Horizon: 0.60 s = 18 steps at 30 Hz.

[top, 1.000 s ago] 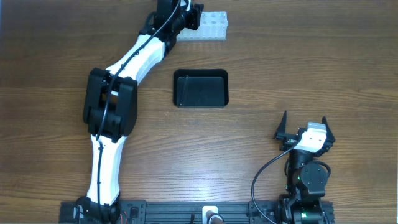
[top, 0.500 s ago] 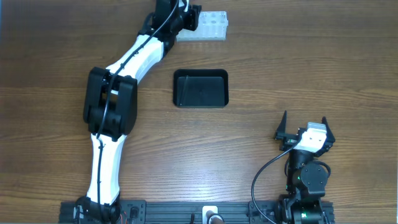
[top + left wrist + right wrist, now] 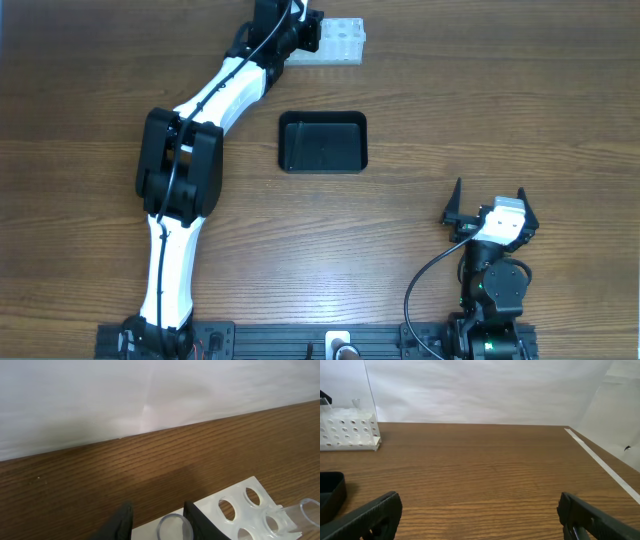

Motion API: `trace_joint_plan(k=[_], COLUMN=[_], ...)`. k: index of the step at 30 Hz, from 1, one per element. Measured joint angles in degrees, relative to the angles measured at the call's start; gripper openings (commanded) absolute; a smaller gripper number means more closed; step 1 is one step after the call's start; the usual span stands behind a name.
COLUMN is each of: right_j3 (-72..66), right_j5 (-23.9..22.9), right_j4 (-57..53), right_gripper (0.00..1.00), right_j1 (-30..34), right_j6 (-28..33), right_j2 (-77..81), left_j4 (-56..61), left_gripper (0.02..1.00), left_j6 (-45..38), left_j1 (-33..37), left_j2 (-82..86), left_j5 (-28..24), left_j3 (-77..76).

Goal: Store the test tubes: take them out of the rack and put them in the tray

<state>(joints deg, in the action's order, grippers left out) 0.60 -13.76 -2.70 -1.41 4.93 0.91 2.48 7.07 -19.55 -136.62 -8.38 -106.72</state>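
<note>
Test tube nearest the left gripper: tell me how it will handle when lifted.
The test tube looks clear and thin-walled, so probably fragile and slippery. Hollow and open-topped, it is likely light. Round, it would probably roll on the table.

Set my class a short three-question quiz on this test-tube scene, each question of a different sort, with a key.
1. Fill in: the tray is coloured ____.
2. True or false: the right gripper is open.
3. The left gripper is at: A the tray; B the rack; C the right gripper.

Key: 1 black; 2 true; 3 B.
</note>
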Motion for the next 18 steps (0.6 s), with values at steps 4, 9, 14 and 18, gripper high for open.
trace_joint_plan(k=[4, 9, 14, 18], right_j3=[0.0, 0.0, 0.0, 0.0], right_j5=[0.0, 0.0, 0.0, 0.0], right_j4=[-0.02, -0.02, 0.0, -0.02], right_gripper=[0.993, 0.991, 0.991, 0.993], right_j1=[0.0, 0.0, 0.0, 0.0], right_j6=[-0.04, 0.0, 0.04, 0.0], right_j2=[0.0, 0.0, 0.0, 0.0], left_j4=[0.0, 0.0, 0.0, 0.0], left_gripper=[0.288, 0.244, 0.209, 0.196], left_j6=[0.0, 0.0, 0.0, 0.0], left_j1=[0.02, 0.02, 0.02, 0.0], left_j2=[0.0, 0.0, 0.0, 0.0], left_j5=[0.0, 0.0, 0.0, 0.0], left_j3=[0.0, 0.0, 0.02, 0.0])
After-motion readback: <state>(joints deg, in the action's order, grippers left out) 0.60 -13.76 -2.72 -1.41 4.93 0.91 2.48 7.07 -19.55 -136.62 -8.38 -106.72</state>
